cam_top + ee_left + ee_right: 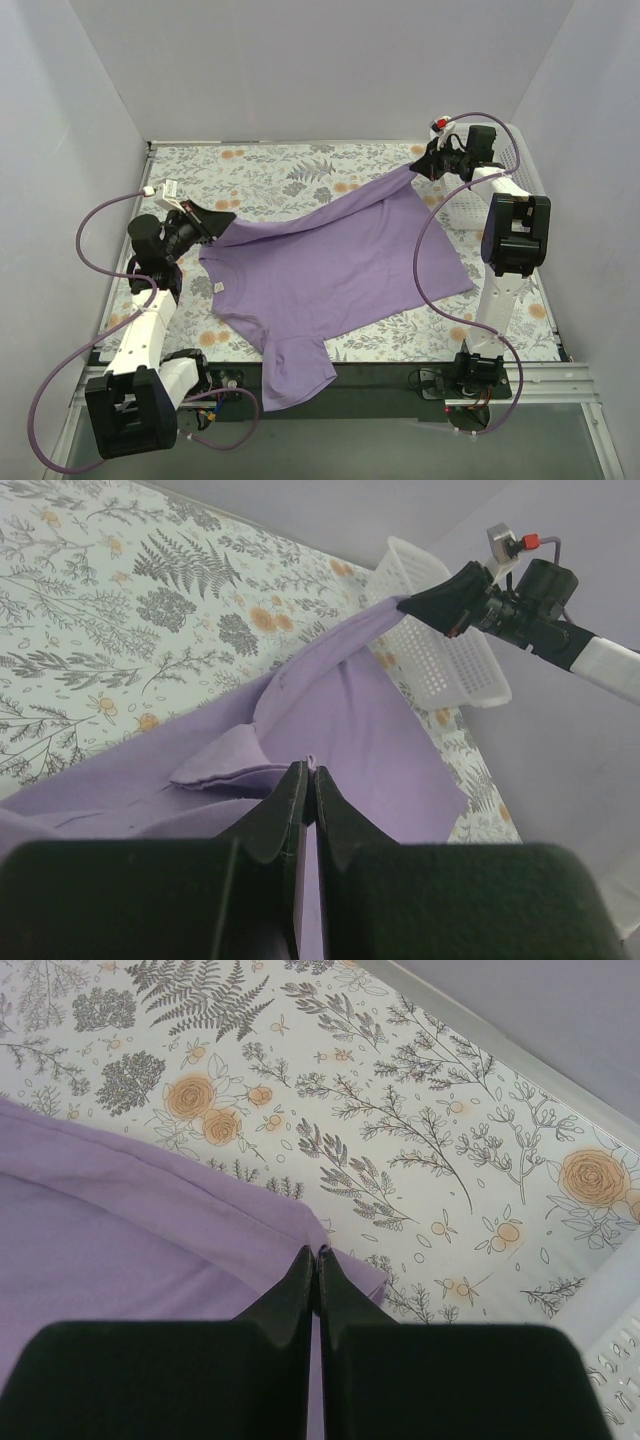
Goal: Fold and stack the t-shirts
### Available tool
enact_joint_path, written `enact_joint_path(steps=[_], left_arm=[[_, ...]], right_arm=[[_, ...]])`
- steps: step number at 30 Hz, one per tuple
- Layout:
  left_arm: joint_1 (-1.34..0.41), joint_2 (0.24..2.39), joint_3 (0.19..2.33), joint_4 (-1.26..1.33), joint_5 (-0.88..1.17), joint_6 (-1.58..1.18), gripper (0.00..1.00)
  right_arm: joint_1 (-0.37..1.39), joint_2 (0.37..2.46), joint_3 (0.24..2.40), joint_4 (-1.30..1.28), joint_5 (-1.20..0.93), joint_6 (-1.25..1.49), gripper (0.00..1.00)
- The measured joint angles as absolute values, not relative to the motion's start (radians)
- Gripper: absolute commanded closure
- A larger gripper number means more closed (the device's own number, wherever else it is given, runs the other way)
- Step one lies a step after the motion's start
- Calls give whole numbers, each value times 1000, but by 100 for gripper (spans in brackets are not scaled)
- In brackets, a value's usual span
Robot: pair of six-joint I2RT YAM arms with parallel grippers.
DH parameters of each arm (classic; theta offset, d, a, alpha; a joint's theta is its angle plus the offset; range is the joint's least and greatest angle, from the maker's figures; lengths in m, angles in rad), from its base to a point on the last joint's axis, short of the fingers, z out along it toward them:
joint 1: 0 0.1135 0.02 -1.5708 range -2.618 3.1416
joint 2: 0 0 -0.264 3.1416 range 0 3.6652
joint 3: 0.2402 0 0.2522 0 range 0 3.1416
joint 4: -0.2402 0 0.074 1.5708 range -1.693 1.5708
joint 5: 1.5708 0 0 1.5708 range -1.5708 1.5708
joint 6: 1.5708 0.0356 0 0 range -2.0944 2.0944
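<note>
A lavender-purple t-shirt (340,265) lies spread over the floral table, one sleeve hanging off the near edge. My left gripper (212,222) is shut on the shirt's left edge, lifted a little; in the left wrist view (309,772) cloth shows between the tips. My right gripper (420,167) is shut on the shirt's far right corner, pulling it taut; the right wrist view (315,1255) shows the hem (150,1190) pinched. A small white neck label (218,287) shows near the left edge.
A white plastic lattice basket (470,205) stands at the right, behind my right arm; it also shows in the left wrist view (440,630). Grey walls close the table on three sides. Purple cables loop from both arms.
</note>
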State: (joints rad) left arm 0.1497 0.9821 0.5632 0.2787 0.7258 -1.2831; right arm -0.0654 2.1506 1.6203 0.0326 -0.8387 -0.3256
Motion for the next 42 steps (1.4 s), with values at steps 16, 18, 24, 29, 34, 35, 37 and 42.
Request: enact_joint_path(steps=[16, 18, 24, 29, 34, 35, 37, 42], left_arm=[[150, 977, 547, 246, 753, -1298, 100], [150, 977, 547, 245, 757, -1300, 100], [150, 974, 545, 236, 766, -1309, 100], [148, 967, 545, 224, 768, -1314, 100], [146, 958, 545, 200, 772, -1317, 100], [146, 955, 545, 194, 772, -1317, 100], [145, 951, 543, 184, 772, -1317, 100], [141, 938, 535, 163, 771, -1316, 100]], right_arm=[[-65, 2151, 1620, 33, -848, -328, 99], [-65, 2151, 1620, 33, -849, -329, 99], [-65, 2151, 1615, 33, -848, -345, 99], [-66, 2150, 1596, 26, -847, -377, 99], [-72, 2145, 1568, 25, -852, -417, 96], [-72, 2141, 1563, 25, -851, -422, 95], [-75, 2131, 1551, 22, -852, -435, 93], [-88, 2102, 1522, 10, -853, -472, 88]])
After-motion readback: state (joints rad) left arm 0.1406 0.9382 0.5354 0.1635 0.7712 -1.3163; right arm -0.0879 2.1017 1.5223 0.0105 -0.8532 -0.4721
